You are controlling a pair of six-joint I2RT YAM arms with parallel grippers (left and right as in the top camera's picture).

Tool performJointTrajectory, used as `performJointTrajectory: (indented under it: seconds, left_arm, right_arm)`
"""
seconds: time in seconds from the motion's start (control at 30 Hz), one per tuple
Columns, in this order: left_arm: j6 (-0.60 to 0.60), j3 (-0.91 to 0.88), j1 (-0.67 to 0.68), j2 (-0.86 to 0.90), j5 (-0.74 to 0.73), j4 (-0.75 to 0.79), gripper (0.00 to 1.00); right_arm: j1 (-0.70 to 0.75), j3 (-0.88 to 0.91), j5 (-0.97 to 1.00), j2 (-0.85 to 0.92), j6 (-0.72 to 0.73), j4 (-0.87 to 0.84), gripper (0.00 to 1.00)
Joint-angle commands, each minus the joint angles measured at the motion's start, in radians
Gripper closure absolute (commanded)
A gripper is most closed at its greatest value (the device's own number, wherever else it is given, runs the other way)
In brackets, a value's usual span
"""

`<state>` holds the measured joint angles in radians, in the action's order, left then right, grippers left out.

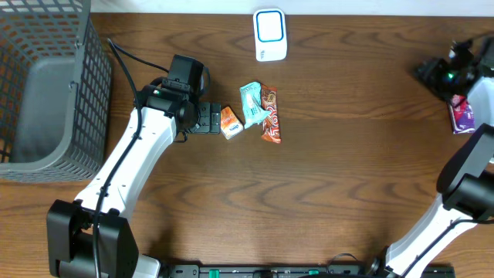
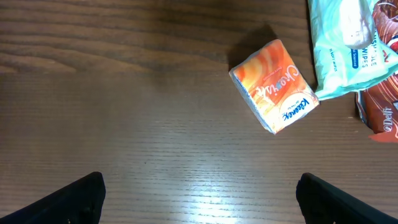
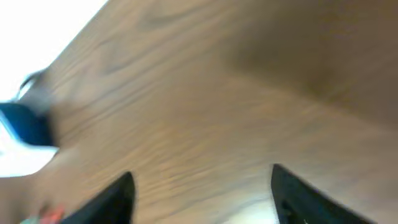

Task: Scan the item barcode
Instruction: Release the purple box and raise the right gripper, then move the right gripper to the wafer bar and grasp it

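The left gripper gapes wide and empty just short of the orange tissue pack, which lies against the teal wipes packet. An off-centre close could drag both. The right gripper, well away from the pack, looks parted, though blurred.

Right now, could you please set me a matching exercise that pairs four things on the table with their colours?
Things:
1. tissue pack
2. wipes packet
3. scanner
4. basket

Colours:
A. grey
B. teal
C. orange
D. white with a blue panel

Pairs: 1-C, 2-B, 3-D, 4-A
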<state>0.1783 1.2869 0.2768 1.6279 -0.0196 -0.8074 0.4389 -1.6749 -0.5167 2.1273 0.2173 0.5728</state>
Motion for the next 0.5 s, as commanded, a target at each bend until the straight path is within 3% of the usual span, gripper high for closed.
performJointTrajectory:
  seconds: [0.0, 0.17, 0.47]
  left_arm:
    - [-0.013, 0.004, 0.002, 0.005, 0.013, -0.003, 0.02]
    - [-0.013, 0.004, 0.002, 0.005, 0.013, -0.003, 0.02]
    - [-0.013, 0.004, 0.002, 0.005, 0.013, -0.003, 0.02]
  right_arm:
    - [-0.086, -0.026, -0.216, -0.051, -0.009, 0.043, 0.2]
    - [-0.197, -0.026, -0.172, -0.05, -0.009, 0.167, 0.04]
    - [-0.423, -0.026, -0.036, -0.05, -0.009, 0.242, 0.01]
